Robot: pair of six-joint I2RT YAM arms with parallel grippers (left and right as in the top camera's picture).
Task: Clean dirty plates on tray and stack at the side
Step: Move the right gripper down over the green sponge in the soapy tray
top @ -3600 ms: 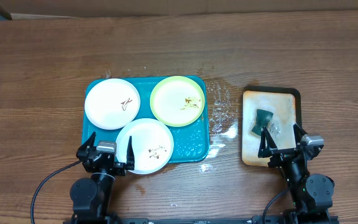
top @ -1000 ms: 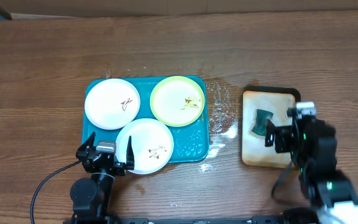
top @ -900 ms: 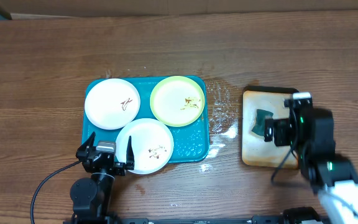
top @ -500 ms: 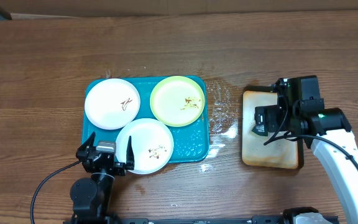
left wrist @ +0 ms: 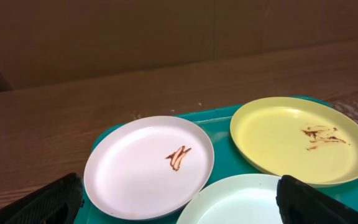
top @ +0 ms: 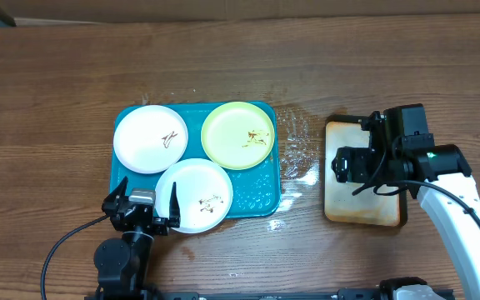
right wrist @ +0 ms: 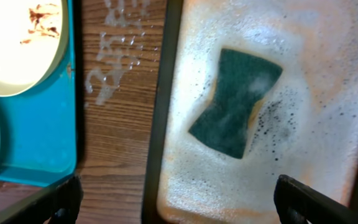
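Since earlier, the right gripper had swung over the sponge, jaws wide and empty; the left gripper was open too. Three smeared plates lay on the teal tray — stiff, light, probably slick — best pinched at the rim.

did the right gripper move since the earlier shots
Yes. The right gripper moved down and a little left over the tan tray, now open over the sponge.

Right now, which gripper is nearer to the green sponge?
Right. The right gripper is open directly over the sponge on the tan tray. The left gripper sits by the teal tray's near edge, well off to the side.
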